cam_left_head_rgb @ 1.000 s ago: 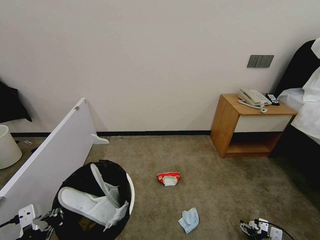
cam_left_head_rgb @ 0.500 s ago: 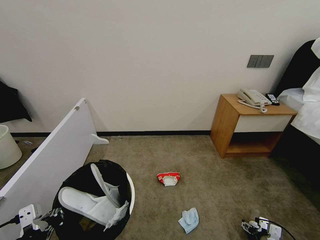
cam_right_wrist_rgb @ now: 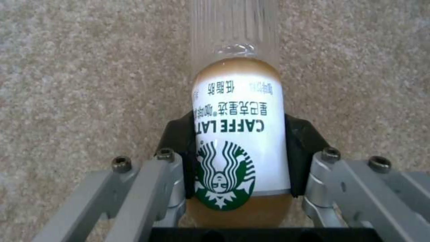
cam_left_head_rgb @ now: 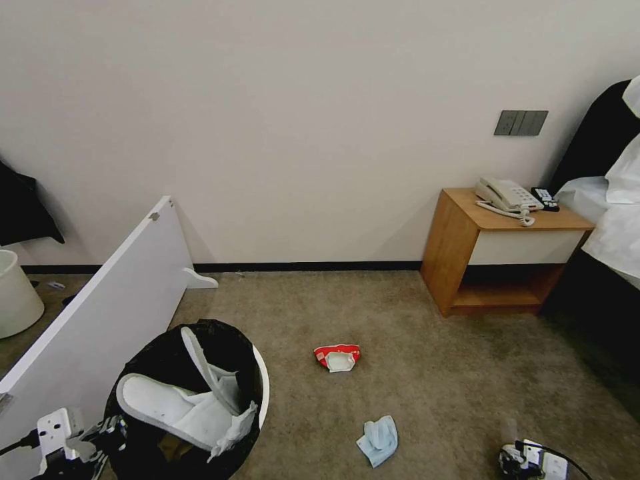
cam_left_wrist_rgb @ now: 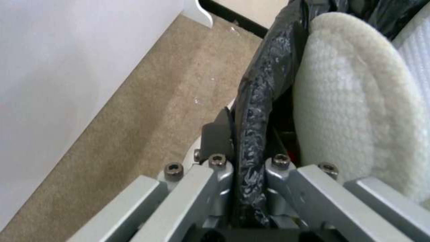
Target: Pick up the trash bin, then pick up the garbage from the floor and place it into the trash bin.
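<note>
Left tool [cam_left_wrist_rgb: 251, 161]: clamped on the trash bin [cam_left_head_rgb: 261, 387] rim; slippage is risked.
Right tool [cam_right_wrist_rgb: 240, 148]: clamped around the bottle [cam_right_wrist_rgb: 240, 134].

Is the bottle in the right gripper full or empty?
Empty: in the right gripper, the bottle has a tan printed wrap, and its clear part shows no liquid.

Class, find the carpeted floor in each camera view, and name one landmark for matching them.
Head view: the floor spans the lower half, under the black baseboard.
Left wrist view: the floor is a slanted strip between the white board and the trash bin.
Right wrist view: the floor lies behind the bottle.
Shared landmark: the white board, head and left wrist views.
</note>
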Motion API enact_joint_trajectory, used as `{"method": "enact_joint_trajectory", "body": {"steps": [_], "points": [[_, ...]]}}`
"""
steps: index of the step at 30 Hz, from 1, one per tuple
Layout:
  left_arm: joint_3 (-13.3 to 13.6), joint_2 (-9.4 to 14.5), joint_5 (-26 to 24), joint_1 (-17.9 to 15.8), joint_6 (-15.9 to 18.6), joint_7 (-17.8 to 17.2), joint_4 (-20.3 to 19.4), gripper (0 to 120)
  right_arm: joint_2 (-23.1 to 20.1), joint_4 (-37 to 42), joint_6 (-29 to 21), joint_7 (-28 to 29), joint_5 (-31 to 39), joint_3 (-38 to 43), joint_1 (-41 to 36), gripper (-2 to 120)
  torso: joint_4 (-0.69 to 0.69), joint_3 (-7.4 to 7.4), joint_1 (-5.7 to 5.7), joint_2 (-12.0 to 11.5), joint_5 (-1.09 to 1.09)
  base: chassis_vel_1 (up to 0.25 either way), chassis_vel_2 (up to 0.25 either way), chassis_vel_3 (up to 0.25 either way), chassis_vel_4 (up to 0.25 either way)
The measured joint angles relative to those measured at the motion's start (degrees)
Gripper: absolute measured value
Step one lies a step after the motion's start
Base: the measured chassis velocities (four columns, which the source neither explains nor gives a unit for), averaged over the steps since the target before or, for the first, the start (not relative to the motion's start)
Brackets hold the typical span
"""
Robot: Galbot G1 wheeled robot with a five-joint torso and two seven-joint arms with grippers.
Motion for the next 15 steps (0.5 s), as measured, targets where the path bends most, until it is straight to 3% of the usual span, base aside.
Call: {"method": "enact_joint_trajectory", "body": {"steps": [7,15], "points": [[0.13,-0.09,0.0,0.02,0.0,0.0,0.0,2,-0.01,2.01,0.13,-0.12,-2.04,0.8,-1.55,35,-0.04,0.01,0.0,-0.01,0.04,0.0,0.0,0.0,0.0],[0.3,-0.09,-0.11,0.08,0.0,-0.01,0.0,2,-2.63,14.4,2.59,-1.7,-3.93,2.12,-7.1,35,-0.02,0.01,0.0,0.0,0.04,0.0,0.0,0.0,0.0]]}}
